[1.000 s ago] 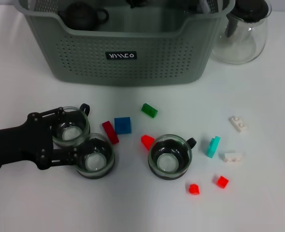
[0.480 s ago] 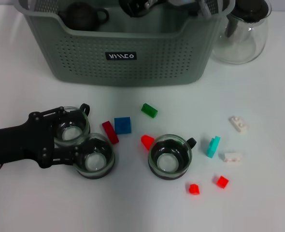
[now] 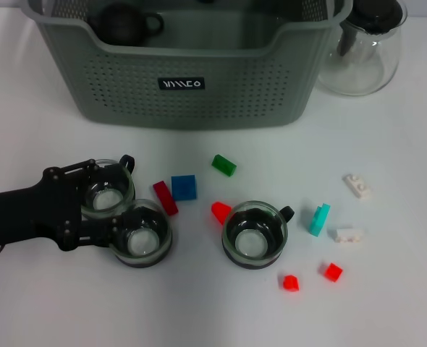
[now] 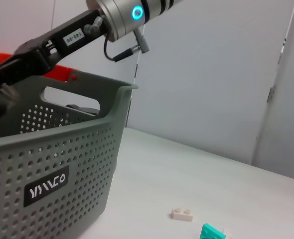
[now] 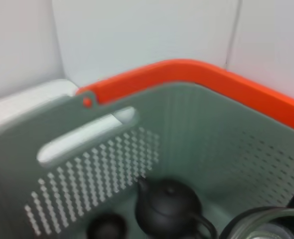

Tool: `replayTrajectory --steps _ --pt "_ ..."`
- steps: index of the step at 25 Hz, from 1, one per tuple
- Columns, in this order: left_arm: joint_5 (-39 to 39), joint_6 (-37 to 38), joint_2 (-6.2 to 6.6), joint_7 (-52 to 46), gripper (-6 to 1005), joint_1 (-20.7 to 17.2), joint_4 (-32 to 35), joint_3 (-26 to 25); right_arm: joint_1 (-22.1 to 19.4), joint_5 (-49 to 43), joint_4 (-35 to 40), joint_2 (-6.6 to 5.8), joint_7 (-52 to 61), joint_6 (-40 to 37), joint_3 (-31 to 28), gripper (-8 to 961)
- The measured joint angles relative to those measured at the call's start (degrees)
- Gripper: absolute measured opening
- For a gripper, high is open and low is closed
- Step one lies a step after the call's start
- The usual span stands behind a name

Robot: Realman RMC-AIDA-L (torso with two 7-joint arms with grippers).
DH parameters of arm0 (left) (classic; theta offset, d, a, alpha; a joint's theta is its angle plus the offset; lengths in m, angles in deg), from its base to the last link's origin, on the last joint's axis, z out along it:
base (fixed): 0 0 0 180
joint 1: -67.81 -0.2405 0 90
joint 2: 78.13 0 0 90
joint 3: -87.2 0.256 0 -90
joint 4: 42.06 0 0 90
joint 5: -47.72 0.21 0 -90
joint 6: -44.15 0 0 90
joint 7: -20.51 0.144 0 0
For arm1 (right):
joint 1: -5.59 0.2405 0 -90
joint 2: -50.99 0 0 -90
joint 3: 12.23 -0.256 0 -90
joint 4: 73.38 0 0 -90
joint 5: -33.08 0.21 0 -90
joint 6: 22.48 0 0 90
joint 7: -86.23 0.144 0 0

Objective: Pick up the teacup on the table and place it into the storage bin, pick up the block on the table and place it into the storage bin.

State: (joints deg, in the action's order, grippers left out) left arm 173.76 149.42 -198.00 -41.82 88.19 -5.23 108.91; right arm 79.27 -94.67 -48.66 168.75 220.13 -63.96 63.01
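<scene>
A glass teacup (image 3: pixel 106 192) sits on the white tabletop (image 3: pixel 387 289) where the two black fingers of the left pincer (image 3: pixel 103 202) show, spread wide; whether the fingers press the glass cannot be told. A second teacup (image 3: pixel 141 233) shows at the pincer's near finger, and a third (image 3: pixel 255 233) stands well to the pincer's right. Red (image 3: pixel 165 197), blue (image 3: pixel 184 186) and green (image 3: pixel 223 165) blocks lie just past the fingertips. Beyond the pincer stands the storage bin (image 3: pixel 199 94), holding a dark teapot (image 3: pixel 123 22). The right pincer (image 4: pixel 0 94) hangs over the bin; its opening cannot be told.
</scene>
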Motion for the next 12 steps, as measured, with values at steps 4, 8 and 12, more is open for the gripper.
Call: replayTrajectory --steps 4,8,12 --pt "0.0 0.0 0.00 0.1 841 -0.3 0.0 0.0 1.1 -7.5 0.4 -1.07 5.2 -3.6 -0.1 176" --pt "0.0 0.0 0.00 0.1 841 -0.1 0.0 0.0 0.8 -10.4 0.0 -1.06 5.6 -4.7 -0.1 182" --pt "0.0 0.0 0.00 -0.1 841 0.2 0.0 0.1 0.2 -11.2 -0.2 -0.55 5.3 -4.5 0.2 188"
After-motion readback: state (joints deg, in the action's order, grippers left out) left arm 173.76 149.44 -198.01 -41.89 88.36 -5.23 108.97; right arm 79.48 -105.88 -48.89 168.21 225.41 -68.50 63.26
